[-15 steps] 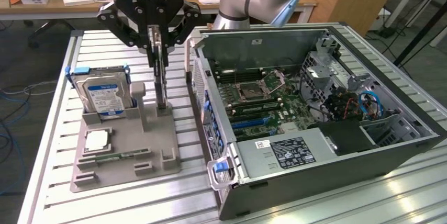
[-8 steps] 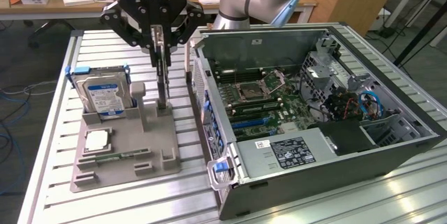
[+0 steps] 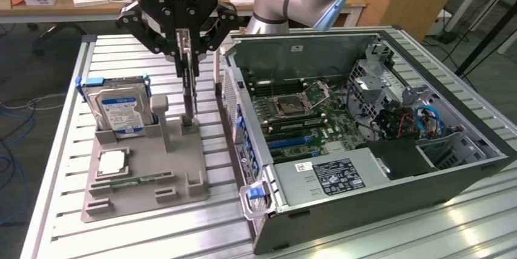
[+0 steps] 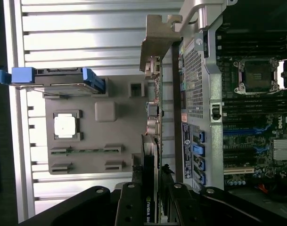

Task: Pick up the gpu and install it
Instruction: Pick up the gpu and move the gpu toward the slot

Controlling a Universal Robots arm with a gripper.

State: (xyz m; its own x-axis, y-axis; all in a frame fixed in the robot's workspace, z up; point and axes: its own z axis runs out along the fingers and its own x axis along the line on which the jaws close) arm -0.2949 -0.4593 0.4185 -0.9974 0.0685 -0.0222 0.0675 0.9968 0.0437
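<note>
The gpu (image 3: 191, 92) is a thin black card seen edge-on, held upright in the air, clear of the grey holder (image 3: 181, 168). My gripper (image 3: 188, 53) comes down on it from above, with a finger on each side of the card's top edge, shut on it. In the wrist view the gpu (image 4: 153, 117) runs away from my gripper (image 4: 152, 190), its silver bracket (image 4: 158, 35) at the far end. The open computer case (image 3: 364, 132) lies just to the exterior view's right of the card.
The grey holder carries a hard drive (image 3: 121, 111) with a blue-white label, a processor chip (image 3: 113, 162) and a green memory stick (image 3: 133, 181). The case's motherboard (image 3: 311, 114) faces up, with blue slots (image 4: 237, 136). Everything but the gpu rests on a slatted metal table (image 3: 161, 235).
</note>
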